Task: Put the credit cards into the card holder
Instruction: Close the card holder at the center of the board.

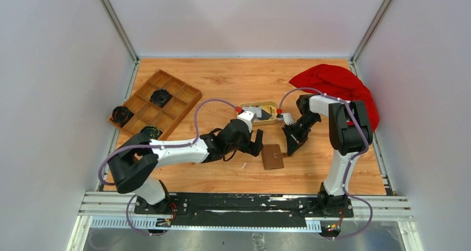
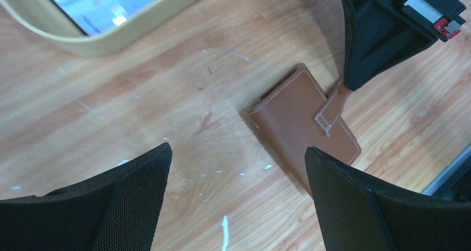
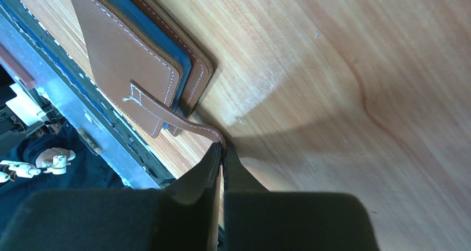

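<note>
The card holder (image 1: 272, 156) is a brown leather wallet lying closed on the wooden table, also seen in the left wrist view (image 2: 294, 118) and the right wrist view (image 3: 128, 56). My right gripper (image 3: 224, 148) is shut on its closing strap (image 3: 183, 120) at the wallet's right edge (image 1: 290, 148). My left gripper (image 2: 236, 156) stands wide open above the wallet's left edge, holding nothing. Whitish credit cards (image 2: 100, 1) lie in the oval tan dish (image 2: 111, 43) behind the wallet.
A wooden compartment tray (image 1: 158, 104) with black round parts sits at the back left. A red cloth (image 1: 339, 84) lies at the back right behind the right arm. The tan dish (image 1: 275, 109) stands between the two wrists. Grey walls close in three sides.
</note>
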`<state>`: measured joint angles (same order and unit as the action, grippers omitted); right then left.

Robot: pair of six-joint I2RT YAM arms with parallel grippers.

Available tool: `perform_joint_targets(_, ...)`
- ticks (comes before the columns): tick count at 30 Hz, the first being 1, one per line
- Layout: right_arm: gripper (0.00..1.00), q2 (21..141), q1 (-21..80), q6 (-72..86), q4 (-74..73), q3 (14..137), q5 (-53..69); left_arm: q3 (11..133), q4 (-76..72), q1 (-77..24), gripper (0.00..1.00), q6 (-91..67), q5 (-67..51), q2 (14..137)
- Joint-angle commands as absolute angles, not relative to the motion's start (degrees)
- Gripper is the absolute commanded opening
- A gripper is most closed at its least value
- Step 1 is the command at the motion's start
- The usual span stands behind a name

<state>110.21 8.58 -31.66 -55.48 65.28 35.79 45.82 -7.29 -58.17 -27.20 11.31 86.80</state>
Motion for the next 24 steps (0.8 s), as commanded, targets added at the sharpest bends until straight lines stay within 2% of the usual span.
perform_joint_targets(1,0.0,111.2,8.8,-31.7,-54.1,64.6,30.9,44.8,-11.2,-57.7,0.93,-36.7,4.3,90.5)
perform_joint_targets(11,0.0,111.7,10.4,-31.0,-52.7,64.2,26.7,43.8,-15.4,-57.7,0.9,-52.0,-0.6,98.0)
perform_joint_targets(14,0.0,112.1,10.6,-30.8,-52.4,64.1,25.8,43.8,-17.3,-57.7,0.84,-54.3,-2.2,99.7)
perform_joint_targets(24,0.0,112.7,11.3,-30.6,-52.4,64.1,25.2,42.5,-24.5,-57.7,0.73,-59.1,-4.7,104.6)
